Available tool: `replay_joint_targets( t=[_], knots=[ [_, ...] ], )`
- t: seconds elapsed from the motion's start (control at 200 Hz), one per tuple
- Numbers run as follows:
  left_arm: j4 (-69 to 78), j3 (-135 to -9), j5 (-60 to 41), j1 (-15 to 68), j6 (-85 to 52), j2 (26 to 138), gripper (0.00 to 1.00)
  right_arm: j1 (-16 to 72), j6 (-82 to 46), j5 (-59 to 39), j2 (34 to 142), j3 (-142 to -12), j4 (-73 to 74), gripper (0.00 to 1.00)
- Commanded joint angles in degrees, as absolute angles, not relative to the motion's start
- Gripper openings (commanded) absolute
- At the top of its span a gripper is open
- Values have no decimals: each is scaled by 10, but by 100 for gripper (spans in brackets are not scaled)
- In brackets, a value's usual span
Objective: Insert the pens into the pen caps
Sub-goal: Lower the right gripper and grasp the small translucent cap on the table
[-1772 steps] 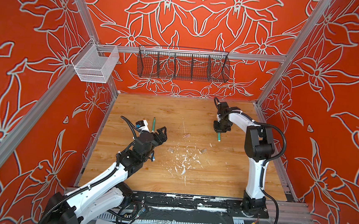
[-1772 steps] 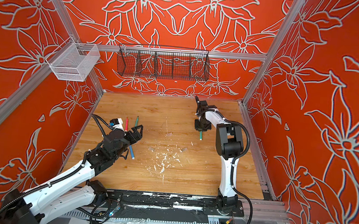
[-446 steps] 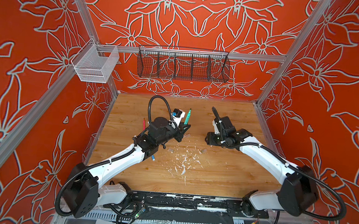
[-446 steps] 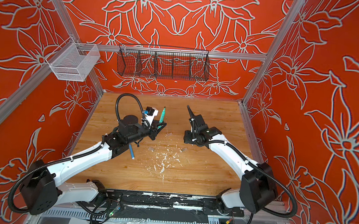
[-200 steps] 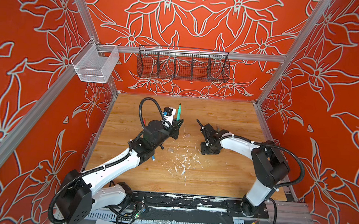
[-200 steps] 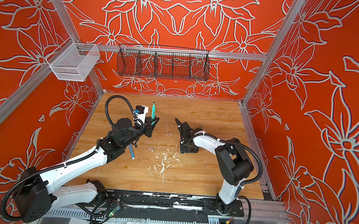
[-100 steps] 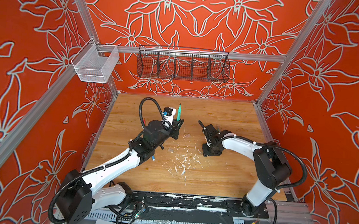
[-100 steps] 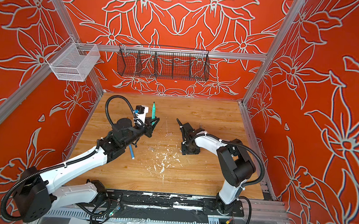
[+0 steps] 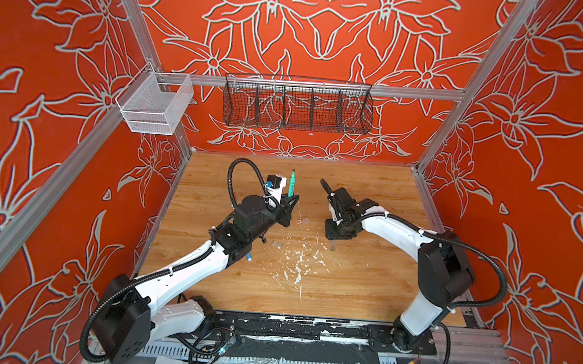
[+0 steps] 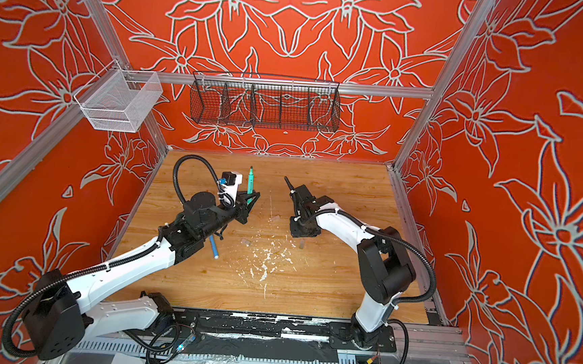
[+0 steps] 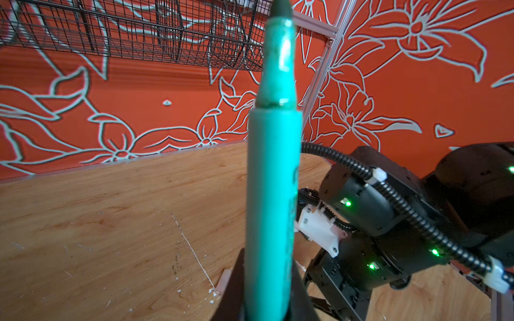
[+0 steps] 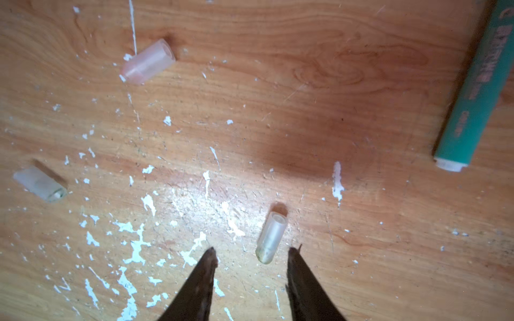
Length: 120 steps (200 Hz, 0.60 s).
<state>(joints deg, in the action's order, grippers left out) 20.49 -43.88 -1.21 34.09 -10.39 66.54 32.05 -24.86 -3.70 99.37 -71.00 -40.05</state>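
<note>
My left gripper (image 9: pixel 290 204) (image 10: pixel 251 197) is shut on a green pen (image 9: pixel 290 183) (image 10: pixel 250 181) (image 11: pixel 274 180) and holds it upright above the table, dark tip up. My right gripper (image 9: pixel 335 236) (image 12: pixel 251 251) points down at the table, open. A translucent pen cap (image 12: pixel 271 237) (image 9: pixel 333 245) lies just ahead of its tips, its near end between them and untouched. Two more caps (image 12: pixel 147 65) (image 12: pixel 40 183) lie further off. A second green pen (image 12: pixel 472 91) lies flat nearby. A blue pen (image 10: pixel 213 247) lies partly under the left arm.
White paint flecks (image 9: pixel 298 264) cover the wooden table's middle. A black wire basket (image 9: pixel 297 104) hangs on the back wall and a white mesh basket (image 9: pixel 153 104) on the left rail. The right arm's wrist (image 11: pixel 389 222) is close beside the held pen.
The right gripper's jaws have widened and it has shifted slightly right, settling low over the cap. The left arm has picked up its green pen.
</note>
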Motion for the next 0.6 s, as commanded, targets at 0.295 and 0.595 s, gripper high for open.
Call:
replay_joint_targets(
  t=[0.295,0.595],
  knots=[
    [211,-454,-28,339,-119,675,0,319,-330,-23,1020,-697,-418,38],
    [209,-456,-33,339,-125,681,0,319,-370,-3,1018,-659,-394,36]
  ],
)
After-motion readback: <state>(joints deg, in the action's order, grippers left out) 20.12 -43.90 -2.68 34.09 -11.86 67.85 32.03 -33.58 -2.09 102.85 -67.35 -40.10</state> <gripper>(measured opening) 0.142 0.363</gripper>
